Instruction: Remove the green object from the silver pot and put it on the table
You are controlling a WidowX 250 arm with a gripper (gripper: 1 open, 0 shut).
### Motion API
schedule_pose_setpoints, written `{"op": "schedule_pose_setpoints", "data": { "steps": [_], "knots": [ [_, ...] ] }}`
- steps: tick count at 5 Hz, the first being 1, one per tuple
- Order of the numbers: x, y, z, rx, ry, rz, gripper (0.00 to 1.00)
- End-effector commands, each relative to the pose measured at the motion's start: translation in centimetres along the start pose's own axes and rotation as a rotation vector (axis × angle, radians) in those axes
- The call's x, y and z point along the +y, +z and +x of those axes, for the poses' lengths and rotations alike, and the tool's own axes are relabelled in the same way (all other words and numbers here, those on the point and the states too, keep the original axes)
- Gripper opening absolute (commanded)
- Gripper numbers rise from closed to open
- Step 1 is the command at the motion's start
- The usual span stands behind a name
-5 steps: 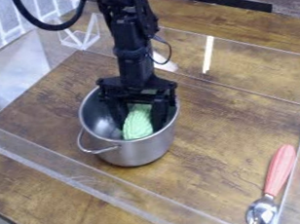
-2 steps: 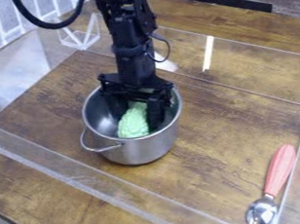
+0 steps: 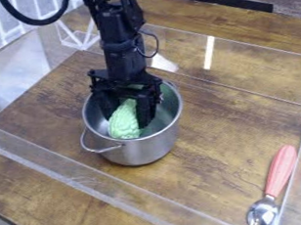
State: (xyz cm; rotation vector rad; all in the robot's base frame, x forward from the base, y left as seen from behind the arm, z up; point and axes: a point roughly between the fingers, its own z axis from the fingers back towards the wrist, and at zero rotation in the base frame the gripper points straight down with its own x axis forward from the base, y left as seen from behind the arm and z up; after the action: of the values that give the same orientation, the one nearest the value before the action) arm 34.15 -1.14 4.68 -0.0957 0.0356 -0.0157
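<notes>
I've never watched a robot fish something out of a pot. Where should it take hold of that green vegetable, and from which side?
Probably around the middle, from straight above. The green vegetable lies inside the pot, whose straight walls block any sideways approach. Its bumpy, oval body is thickest mid-length, so the tool, hanging open over it, could likely close across that width.

green object [image 3: 124, 119] – tilted, inside silver pot [image 3: 133, 145]

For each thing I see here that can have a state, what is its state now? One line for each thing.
end effector: fingers spread wide, pointing down into the pot, either side of the green object; a grip cannot be confirmed.
green object: inside the silver pot, not lifted clear.
silver pot: upright on the table, no lid.
spoon: lying flat on the table, untouched, apart from the pot.
table: carries pot and spoon.
</notes>
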Motion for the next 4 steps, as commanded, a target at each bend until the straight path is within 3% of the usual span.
{"op": "schedule_pose_setpoints", "data": {
  "steps": [1,2,4],
  "knots": [
    [0.7,2.0,-0.1,-0.068,0.019,0.000,0.00],
    [1.3,2.1,-0.6,-0.073,0.043,0.001,0.00],
    [1.1,4.6,-0.1,-0.073,0.029,0.004,0.00]
  ]
}}
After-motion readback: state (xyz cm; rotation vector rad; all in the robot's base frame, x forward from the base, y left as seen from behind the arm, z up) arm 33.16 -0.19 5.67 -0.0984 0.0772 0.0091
